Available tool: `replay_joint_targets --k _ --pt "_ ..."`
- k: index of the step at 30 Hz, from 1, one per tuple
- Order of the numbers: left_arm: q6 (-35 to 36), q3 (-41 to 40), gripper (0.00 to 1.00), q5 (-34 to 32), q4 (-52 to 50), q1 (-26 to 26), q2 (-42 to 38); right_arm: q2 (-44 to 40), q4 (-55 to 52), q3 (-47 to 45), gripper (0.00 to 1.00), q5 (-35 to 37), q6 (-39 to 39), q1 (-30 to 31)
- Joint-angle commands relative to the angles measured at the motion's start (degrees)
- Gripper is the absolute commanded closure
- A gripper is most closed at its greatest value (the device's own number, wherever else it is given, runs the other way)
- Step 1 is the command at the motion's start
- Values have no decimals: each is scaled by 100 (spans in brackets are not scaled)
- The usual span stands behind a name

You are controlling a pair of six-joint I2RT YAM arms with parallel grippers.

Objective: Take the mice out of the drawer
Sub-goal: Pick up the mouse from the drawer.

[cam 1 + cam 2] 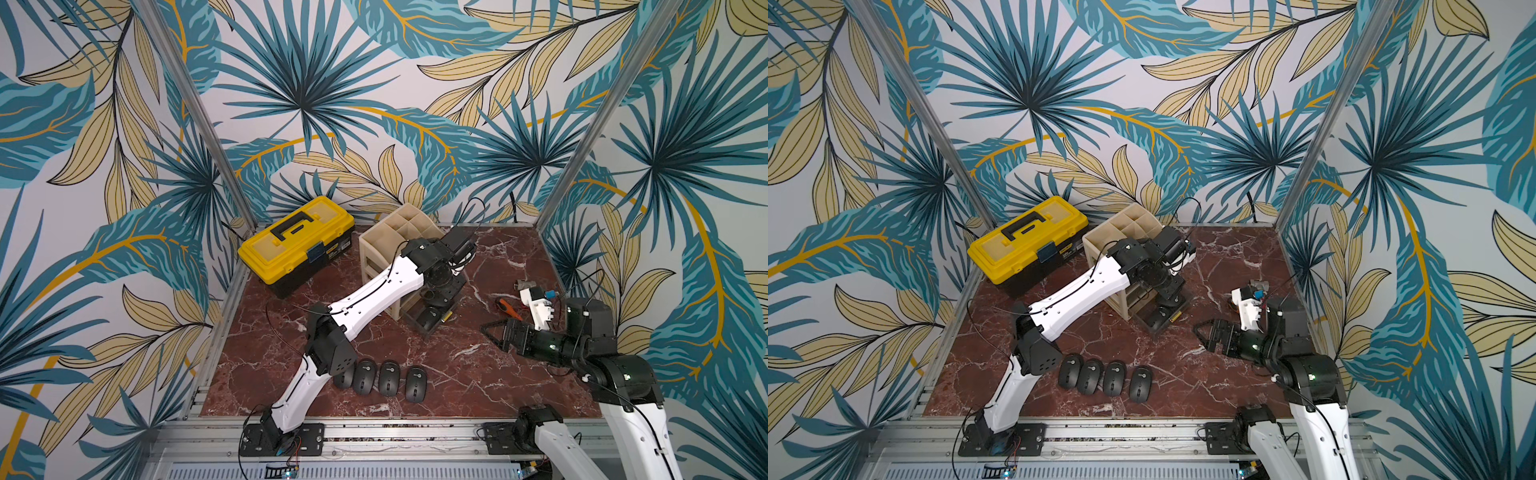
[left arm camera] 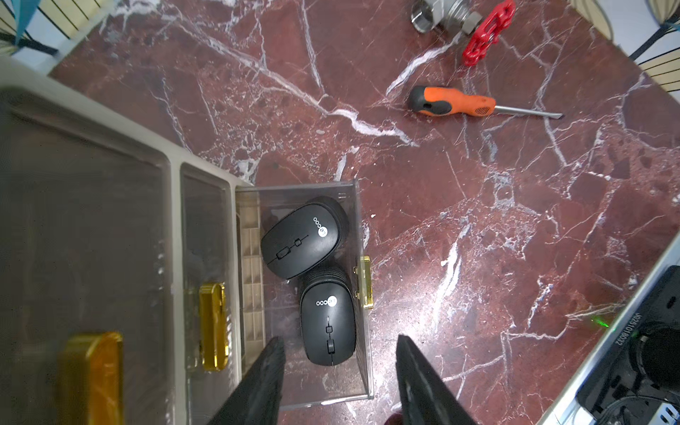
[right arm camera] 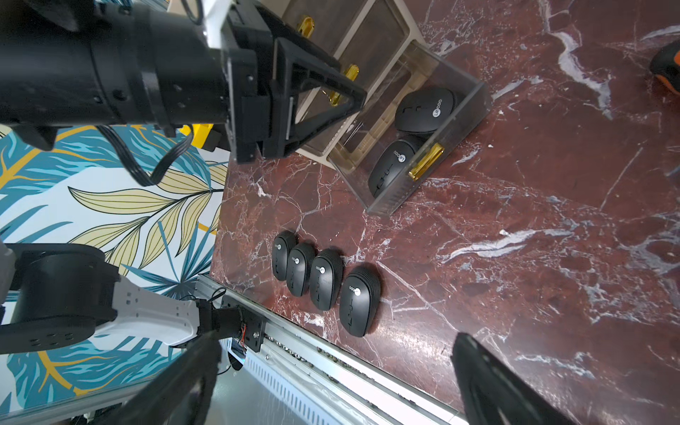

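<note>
The clear drawer with a gold handle stands pulled out of the beige organizer. Two dark grey mice lie inside it, one farther in and one by the handle; the right wrist view shows both. Several more mice lie in a row on the marble near the front edge. My left gripper hangs over the drawer, open, its fingertips either side of the nearer mouse's end without touching it. My right gripper hovers right of the drawer, wide open and holding nothing.
A yellow toolbox sits at the back left beside the organizer. An orange screwdriver and a metal valve with a red handle lie at the right. An aluminium rail borders the front.
</note>
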Motion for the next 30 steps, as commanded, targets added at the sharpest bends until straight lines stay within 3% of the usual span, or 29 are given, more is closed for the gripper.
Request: replay_joint_targets --k 1,6,14,21,30 --pt "-199 -251 50 -366 -196 -35 229 -67 -154 -98 0 -66 -148 -6" --pt "-271 -459 51 -591 -154 -35 388 -99 -152 -146 0 -110 -157 -6" --pt "-240 -686 50 -339 -33 -27 623 -110 -129 -238 0 -133 -185 -6" --pt "-165 -973 42 -132 114 12 697 -113 -124 -299 0 -163 -234 -6" --pt "-82 -1272 38 296 214 136 733 -108 -133 -342 1 -163 -258 -6"
